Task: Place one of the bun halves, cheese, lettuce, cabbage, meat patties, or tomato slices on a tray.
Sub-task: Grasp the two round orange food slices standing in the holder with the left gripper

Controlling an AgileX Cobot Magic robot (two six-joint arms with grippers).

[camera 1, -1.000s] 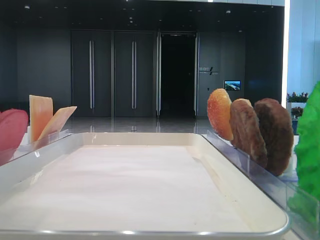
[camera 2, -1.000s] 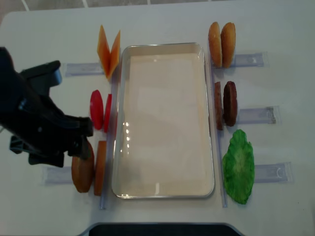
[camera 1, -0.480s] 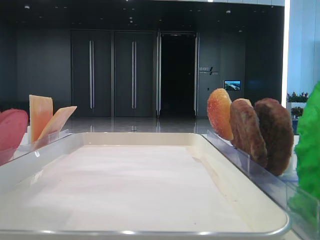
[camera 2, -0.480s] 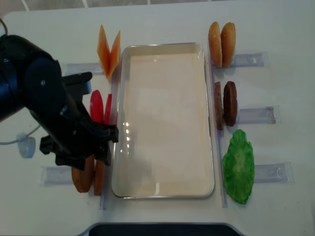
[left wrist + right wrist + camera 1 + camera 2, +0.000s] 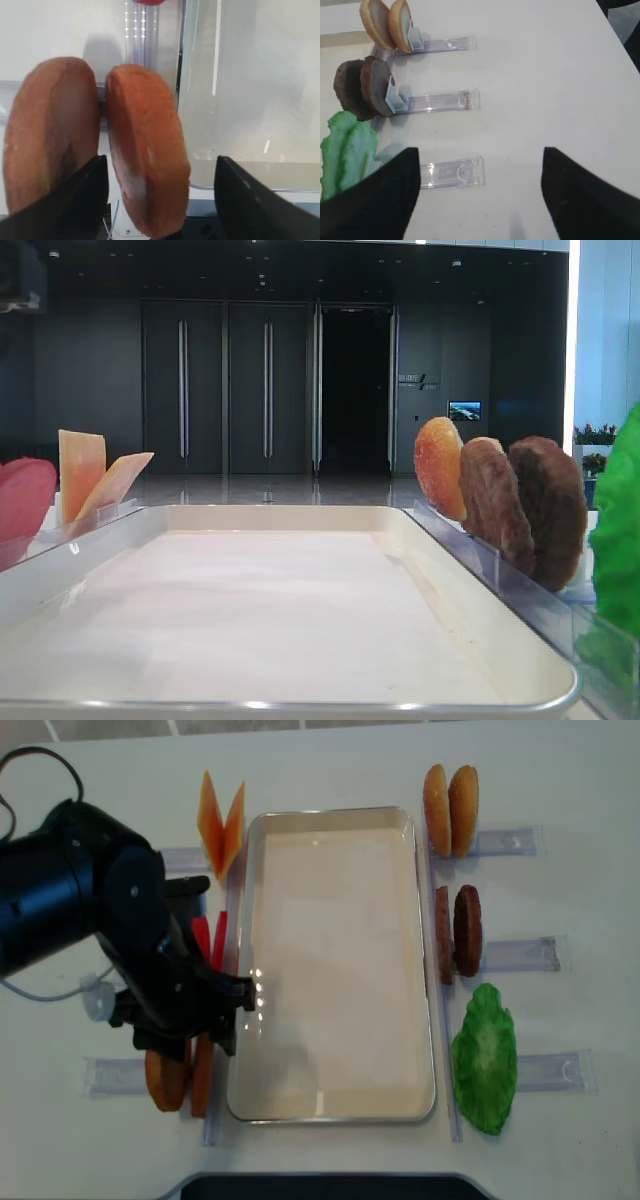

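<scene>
Two bun halves (image 5: pixel 50 135) stand on edge in a holder left of the tray's (image 5: pixel 340 815) near corner. My left gripper (image 5: pixel 160 200) is open and straddles the bun half (image 5: pixel 147 145) nearest the tray, with a gap to its right finger (image 5: pixel 260 200). From above, the black left arm (image 5: pixel 120 940) covers the tops of these buns (image 5: pixel 168 1082). The tray holds only its white paper. Cheese (image 5: pixel 222 825) and tomato slices (image 5: pixel 200 935) stand to its left, meat patties (image 5: pixel 466 930) and lettuce (image 5: pixel 485 1058) to its right. My right gripper (image 5: pixel 480 195) hangs open over bare table.
Two more orange round buns (image 5: pixel 450 810) stand at the tray's far right corner. Clear plastic holders (image 5: pixel 452 172) stick out from each food pair. A white cable (image 5: pixel 95 1000) trails beside the left arm. The table's dark front edge (image 5: pixel 330 1185) lies below the tray.
The left arm has swung right, toward the tray, and come down over the bun halves at the near left. Its jaws stay equally wide. Nothing else moved.
</scene>
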